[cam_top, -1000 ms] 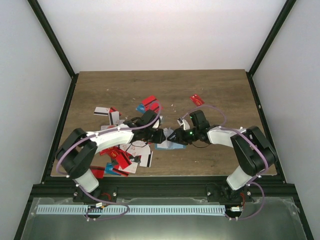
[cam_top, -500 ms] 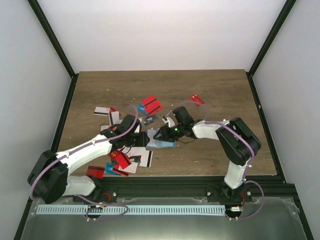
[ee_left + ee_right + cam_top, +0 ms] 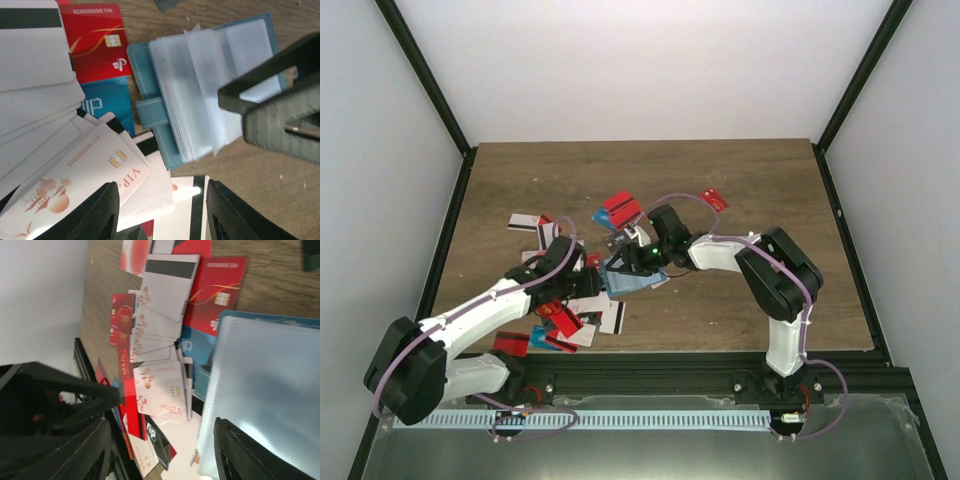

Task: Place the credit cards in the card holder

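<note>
My right jaws, spread, hold the holder (image 3: 200, 100) open above the tabletop (image 3: 260, 185) so my left jaws, also spread, can lift a card (image 3: 90, 175).

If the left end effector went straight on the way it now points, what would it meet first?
Likely the white cards lying ahead of the left end effector, with the card holder just beyond; depth is unclear.

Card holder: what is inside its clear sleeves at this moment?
The card holder is open with its clear sleeves fanned. The top sleeves look empty; no card shows through. The right claw covers part of them, and the lower sleeves are hidden in the stack.
</note>
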Motion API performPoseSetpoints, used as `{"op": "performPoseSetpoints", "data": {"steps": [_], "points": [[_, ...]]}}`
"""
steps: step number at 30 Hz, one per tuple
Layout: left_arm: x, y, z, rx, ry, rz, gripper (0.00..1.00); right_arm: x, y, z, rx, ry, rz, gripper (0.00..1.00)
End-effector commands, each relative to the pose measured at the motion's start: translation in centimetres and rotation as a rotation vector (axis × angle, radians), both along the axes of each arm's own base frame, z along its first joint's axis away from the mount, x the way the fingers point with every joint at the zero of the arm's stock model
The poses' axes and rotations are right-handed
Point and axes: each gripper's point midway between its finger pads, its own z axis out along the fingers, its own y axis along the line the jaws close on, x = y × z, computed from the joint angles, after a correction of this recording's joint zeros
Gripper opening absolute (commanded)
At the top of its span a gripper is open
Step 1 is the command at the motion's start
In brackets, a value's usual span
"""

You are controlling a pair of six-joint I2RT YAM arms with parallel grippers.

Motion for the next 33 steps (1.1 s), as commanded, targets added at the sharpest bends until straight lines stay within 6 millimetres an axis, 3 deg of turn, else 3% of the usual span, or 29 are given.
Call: {"op": "performPoseSetpoints", "data": {"steps": [1, 5, 10, 16, 24, 33], "points": [[1.3, 0.4, -0.7, -0.005, -0.008, 0.05, 0.49, -0.3, 1.7, 1.6, 0.093, -0.018, 0.065, 0.58], [2.8, 0.0, -1.0, -0.016, -0.018, 0.053, 0.4, 1.1, 1.2, 1.5, 0.033, -0.091, 0.017, 0.58], [4.8, -1.4, -1.6, -0.007, -0.019, 0.022, 0.31, 2.8, -1.3, 1.6, -0.074, -0.193, -0.087, 0.53], [6.5, -2.7, -3.5, 0.021, 0.017, -0.013, 0.24, 3.3, -3.0, -0.5, -0.159, -0.205, -0.125, 0.47], [7.1, -4.9, -5.3, 0.012, 0.076, -0.102, 0.22, 3.2, -5.4, -3.7, -0.292, -0.194, -0.189, 0.42], [6.9, -9.1, -5.9, -0.061, 0.108, -0.206, 0.23, 2.6, -7.8, -3.8, -0.344, -0.19, -0.238, 0.42]]}}
